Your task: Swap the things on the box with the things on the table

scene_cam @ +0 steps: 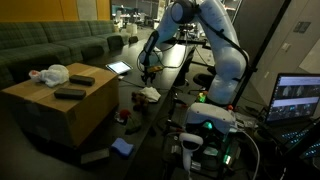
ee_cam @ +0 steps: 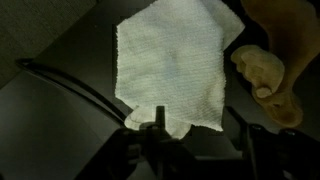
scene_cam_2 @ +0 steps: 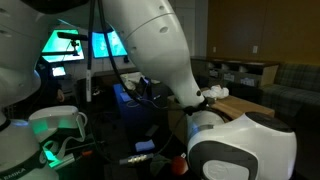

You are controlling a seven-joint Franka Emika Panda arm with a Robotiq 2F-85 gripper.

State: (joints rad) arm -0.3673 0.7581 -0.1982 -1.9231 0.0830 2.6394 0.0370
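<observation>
Fig. 1. Hand (ee_cam: 188, 150), jaws parted and empty, over white cloth (ee_cam: 175, 65) on desk (ee_cam: 60, 40).
Probably best pinched at its 6 o'clock edge, avoiding the tan object (ee_cam: 262, 75) at 3 o'clock.

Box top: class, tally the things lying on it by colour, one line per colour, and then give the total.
On the box, in an exterior view:
White: 1, a crumpled bundle
Dark: 2, a flat block and a flat slab
Total: 3
</observation>
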